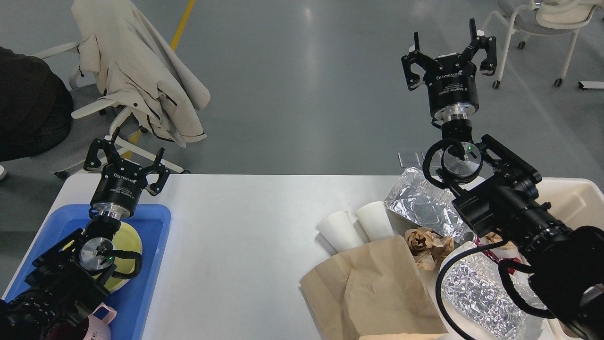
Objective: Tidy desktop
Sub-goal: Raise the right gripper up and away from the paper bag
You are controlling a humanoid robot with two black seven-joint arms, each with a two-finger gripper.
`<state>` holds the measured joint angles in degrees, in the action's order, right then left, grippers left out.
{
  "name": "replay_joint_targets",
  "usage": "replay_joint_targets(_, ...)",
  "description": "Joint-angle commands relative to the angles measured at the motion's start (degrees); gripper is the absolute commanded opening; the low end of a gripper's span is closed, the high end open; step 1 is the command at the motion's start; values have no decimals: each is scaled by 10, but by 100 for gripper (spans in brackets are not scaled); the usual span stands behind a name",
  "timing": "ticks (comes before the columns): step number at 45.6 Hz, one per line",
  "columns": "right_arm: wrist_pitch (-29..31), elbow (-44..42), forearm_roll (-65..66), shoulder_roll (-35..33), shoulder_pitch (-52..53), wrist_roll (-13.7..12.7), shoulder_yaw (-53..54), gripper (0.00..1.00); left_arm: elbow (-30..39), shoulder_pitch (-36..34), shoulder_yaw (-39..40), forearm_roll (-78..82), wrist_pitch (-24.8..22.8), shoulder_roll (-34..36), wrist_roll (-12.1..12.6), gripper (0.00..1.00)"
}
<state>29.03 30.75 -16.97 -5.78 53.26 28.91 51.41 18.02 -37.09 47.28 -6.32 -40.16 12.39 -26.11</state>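
Observation:
The white desktop (pixel 236 236) fills the lower view. On its right lie two white paper cups (pixel 356 226), a brown paper bag (pixel 373 288), crumpled brown paper (pixel 427 243) and crumpled foil (pixel 422 205), with more foil (pixel 476 293) near the front. My right gripper (pixel 446 40) is open and empty, raised high above the table's far right edge. My left gripper (pixel 127 153) is open and empty, above the far edge of the blue tray (pixel 151 264).
The blue tray at the left holds a yellow-green round object (pixel 127 243) and a pink item (pixel 101 314). A cream-white bin (pixel 571 198) stands at the right. Chairs, one with a beige coat (pixel 132 75), stand beyond the table.

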Motion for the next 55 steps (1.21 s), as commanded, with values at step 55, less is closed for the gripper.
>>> replay_joint_targets(55, 145, 612, 272, -15, 930, -117, -1351, 100, 0, 0, 0, 0, 0, 0, 0, 100)
